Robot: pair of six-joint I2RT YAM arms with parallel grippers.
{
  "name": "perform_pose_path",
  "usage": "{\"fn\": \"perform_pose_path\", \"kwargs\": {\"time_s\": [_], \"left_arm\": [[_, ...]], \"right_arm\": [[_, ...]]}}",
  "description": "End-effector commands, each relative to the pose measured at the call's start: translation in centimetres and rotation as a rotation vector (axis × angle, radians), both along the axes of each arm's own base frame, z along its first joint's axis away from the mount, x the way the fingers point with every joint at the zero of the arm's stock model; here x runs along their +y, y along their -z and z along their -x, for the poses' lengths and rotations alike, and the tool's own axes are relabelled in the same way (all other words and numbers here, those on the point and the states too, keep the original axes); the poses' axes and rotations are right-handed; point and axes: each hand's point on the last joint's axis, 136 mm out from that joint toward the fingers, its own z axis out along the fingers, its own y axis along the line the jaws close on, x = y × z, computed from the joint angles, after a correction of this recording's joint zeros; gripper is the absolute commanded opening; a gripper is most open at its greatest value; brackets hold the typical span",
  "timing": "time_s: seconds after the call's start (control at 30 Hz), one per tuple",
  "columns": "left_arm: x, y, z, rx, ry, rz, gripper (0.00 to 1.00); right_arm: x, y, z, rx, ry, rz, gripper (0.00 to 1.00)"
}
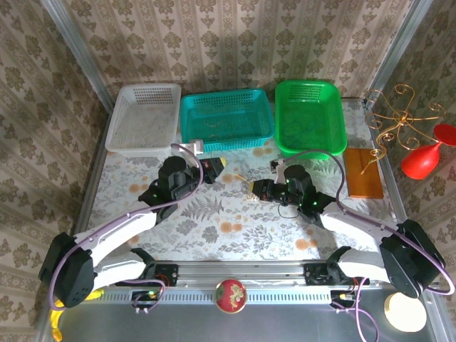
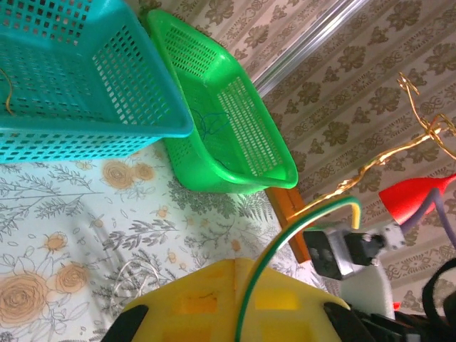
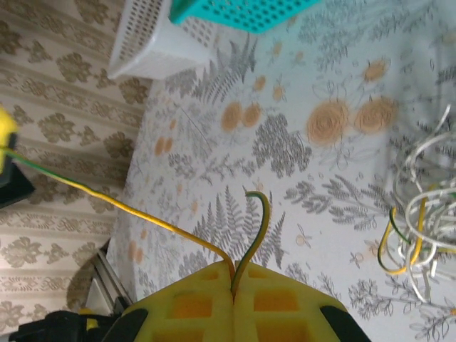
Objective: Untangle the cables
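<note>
Clump of cables (image 3: 419,231) just beside the right end effector (image 3: 234,276)

Three baskets (image 1: 226,135) behind cables (image 1: 251,191) on table (image 1: 235,242)

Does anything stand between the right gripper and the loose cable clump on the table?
Nothing visible does. The right gripper is shut on one yellow-green cable; the clump lies on the table just beside it.

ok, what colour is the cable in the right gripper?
Yellow with green along it; the cable shows best in the right wrist view.
</note>
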Motion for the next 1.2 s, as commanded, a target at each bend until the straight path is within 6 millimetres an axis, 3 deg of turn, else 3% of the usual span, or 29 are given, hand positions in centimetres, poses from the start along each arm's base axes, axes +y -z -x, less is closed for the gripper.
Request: {"fn": "perform_pose_path", "kwargs": {"time_s": [0.0,0.03,0.07,0.1,0.13,0.43,0.6,0.67,0.77,0.9,1.07,1.17], "left_arm": [[0.6,-4.6,-2.3,-0.095,-0.009,0.055,0.0],[0.8,-4.9,-3.3,-0.098,-0.015,0.052,0.0],[0.9,-5.1,-4.2,-0.1,-0.017,0.05,0.0],[1.0,-5.3,-5.1,-0.103,-0.018,0.049,0.0],[1.1,-5.5,-6.2,-0.111,-0.025,0.046,0.0],[3.6,-5.8,-17.8,-0.121,-0.111,0.051,0.0],[4.0,-2.6,-22.8,-0.078,-0.153,-0.022,0.02],[3.9,-0.8,-24.1,-0.051,-0.147,-0.098,0.17],[3.9,0.9,-25.0,-0.021,-0.145,-0.187,0.47],[4.6,0.1,-24.6,-0.039,-0.154,-0.239,0.77],[4.9,-2.2,-21.8,-0.085,-0.14,-0.246,0.88],[4.6,-3.0,-19.0,-0.103,-0.118,-0.268,0.95]], "right_arm": [[-1.3,1.5,0.1,0.045,0.023,0.052,0.01],[-1.2,1.1,0.0,0.037,0.015,0.06,0.15],[-1.2,0.8,-0.2,0.031,0.016,0.069,0.35],[-1.4,0.6,-0.3,0.027,0.021,0.083,0.48],[-1.5,0.4,-0.5,0.022,0.028,0.101,0.54],[-3.3,1.3,-1.1,0.048,0.074,0.173,0.56],[-4.5,2.2,-1.1,0.066,0.11,0.233,0.56],[-4.9,2.5,-1.0,0.068,0.119,0.255,0.56],[-5.4,2.9,-0.6,0.076,0.123,0.28,0.56],[-6.0,3.2,-0.2,0.075,0.128,0.308,0.56],[-6.4,3.7,0.1,0.08,0.124,0.339,0.57],[-6.4,4.4,0.1,0.095,0.111,0.358,0.57]]}}
